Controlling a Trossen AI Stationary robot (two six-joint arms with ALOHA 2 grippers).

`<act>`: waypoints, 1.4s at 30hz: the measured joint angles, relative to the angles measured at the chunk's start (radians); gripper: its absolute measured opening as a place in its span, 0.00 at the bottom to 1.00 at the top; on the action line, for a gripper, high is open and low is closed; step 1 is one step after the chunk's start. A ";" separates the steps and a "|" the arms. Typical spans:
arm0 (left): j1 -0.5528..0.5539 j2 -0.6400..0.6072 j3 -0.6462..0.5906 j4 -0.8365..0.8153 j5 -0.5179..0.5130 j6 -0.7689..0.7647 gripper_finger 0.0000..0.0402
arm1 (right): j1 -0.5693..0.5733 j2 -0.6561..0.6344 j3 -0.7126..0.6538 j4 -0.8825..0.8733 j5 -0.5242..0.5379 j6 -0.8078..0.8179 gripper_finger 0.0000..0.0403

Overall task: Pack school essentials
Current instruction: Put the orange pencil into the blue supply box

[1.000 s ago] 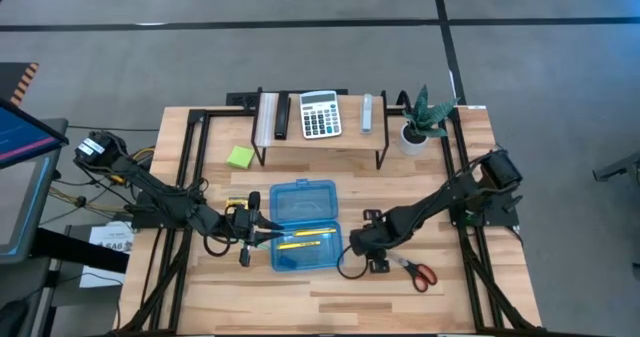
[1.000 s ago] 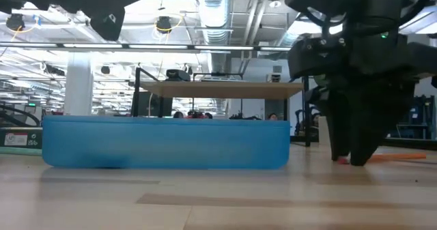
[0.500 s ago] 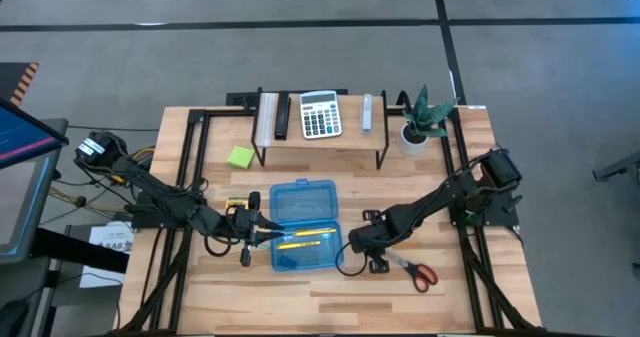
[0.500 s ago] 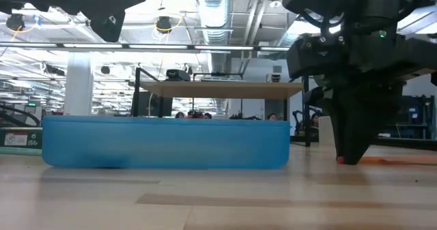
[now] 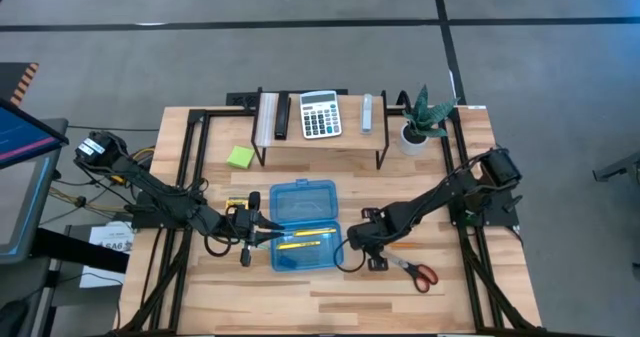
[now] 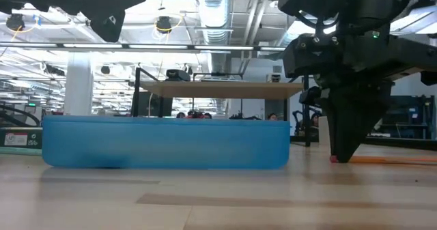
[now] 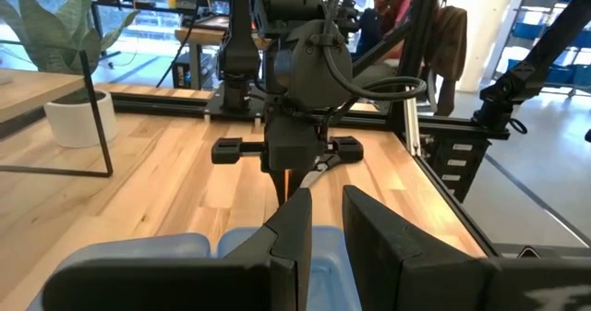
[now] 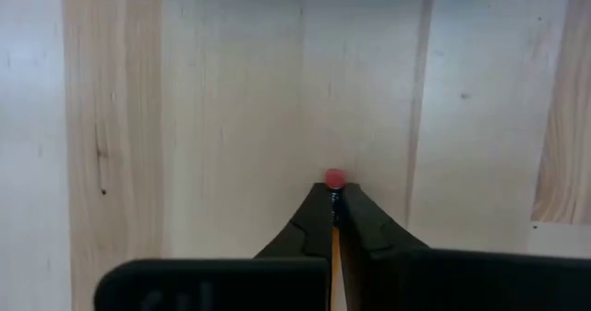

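Note:
An open blue pencil box point(image 5: 303, 225) lies mid-table with two yellow pencils inside its near half. My left gripper point(image 5: 262, 235) reaches level from the table's left to above the box's left side and is nearly shut. An orange pencil point(image 6: 399, 160) with a pink eraser lies on the table right of the box. My right gripper point(image 5: 352, 245) points down, shut on that pencil. Red-handled scissors point(image 5: 415, 271) lie nearer the front right. A lime sticky-note pad point(image 5: 239, 157) lies at the far left. My left gripper is in the air above the left rim of the box point(image 7: 325, 256), coming level from the table's left. The box rests flat on the table. My right gripper pinches the orange pencil between its fingertips, just behind the pink eraser point(image 8: 334, 177). The fingers come from above, pointing down, and lie across the pencil. The pencil lies flat on the table, its length running toward the table's right.
A low wooden shelf point(image 5: 320, 139) stands at the back with a calculator point(image 5: 320, 114) on it. A potted plant point(image 5: 420, 122) stands at the back right. Bare wood lies in front of the box.
My right gripper has shut its fingers on the eraser end of the orange pencil, staying at the same spot and still pointing down. The pencil remains on the table.

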 joint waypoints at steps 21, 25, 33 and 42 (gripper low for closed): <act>0.000 0.000 0.000 -0.005 0.000 0.000 0.12 | -0.023 0.005 0.113 -0.115 0.017 -0.040 0.00; 0.000 0.000 0.000 -0.007 0.000 0.000 0.12 | -0.033 0.003 0.114 -0.167 0.036 -0.033 0.02; 0.000 -0.001 -0.001 -0.029 0.006 -0.013 0.12 | -0.033 -0.124 0.042 -0.287 0.049 0.023 0.09; 0.000 0.005 -0.001 -0.021 0.002 -0.017 0.12 | -0.047 -0.485 -0.225 -0.243 0.089 0.158 0.11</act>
